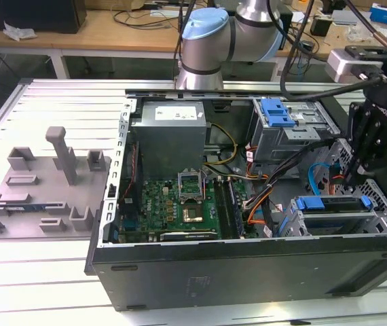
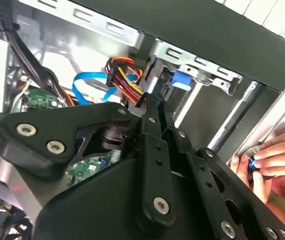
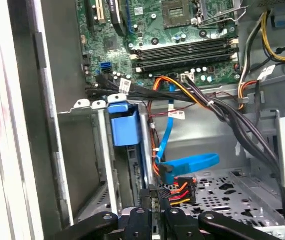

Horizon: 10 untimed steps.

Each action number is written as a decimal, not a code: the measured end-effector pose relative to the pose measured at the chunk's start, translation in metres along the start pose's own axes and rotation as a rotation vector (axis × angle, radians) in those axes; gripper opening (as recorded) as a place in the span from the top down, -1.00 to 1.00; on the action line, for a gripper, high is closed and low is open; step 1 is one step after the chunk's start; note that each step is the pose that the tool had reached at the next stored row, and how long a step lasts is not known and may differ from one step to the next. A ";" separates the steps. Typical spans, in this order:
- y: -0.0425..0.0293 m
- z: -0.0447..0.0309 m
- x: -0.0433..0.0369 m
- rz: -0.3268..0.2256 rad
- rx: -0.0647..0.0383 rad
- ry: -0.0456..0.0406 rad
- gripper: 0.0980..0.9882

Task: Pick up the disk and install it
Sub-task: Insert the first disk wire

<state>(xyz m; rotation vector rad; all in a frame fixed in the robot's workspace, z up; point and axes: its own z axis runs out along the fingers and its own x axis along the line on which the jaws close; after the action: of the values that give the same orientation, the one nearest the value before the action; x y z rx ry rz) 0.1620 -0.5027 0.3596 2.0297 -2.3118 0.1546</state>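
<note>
Seemingly the disk (image 1: 333, 204) sits slotted in the cage (image 1: 319, 224), blue end at the cage top. The gripper (image 3: 153, 199) hangs just above the cage with jaws drawn close together, though I cannot tell whether they pinch anything. The risk, I judge, is the fingers snagging the cables (image 3: 178, 186) bunched beside the cage, or meeting the hand (image 2: 270, 157) at the case (image 1: 248, 268) edge beyond it; open room lies straight above the cage, with walls close on either side.
</note>
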 end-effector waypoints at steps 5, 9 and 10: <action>-0.0005 0.0006 0.0009 -0.027 -0.035 0.0044 0.84; -0.0009 0.0012 0.0034 -0.043 -0.035 0.0044 0.84; -0.0008 0.0012 0.0034 -0.043 -0.035 0.0044 0.84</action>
<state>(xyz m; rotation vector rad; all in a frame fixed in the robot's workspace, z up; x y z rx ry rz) 0.1624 -0.5063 0.3588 2.0583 -2.2498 0.1151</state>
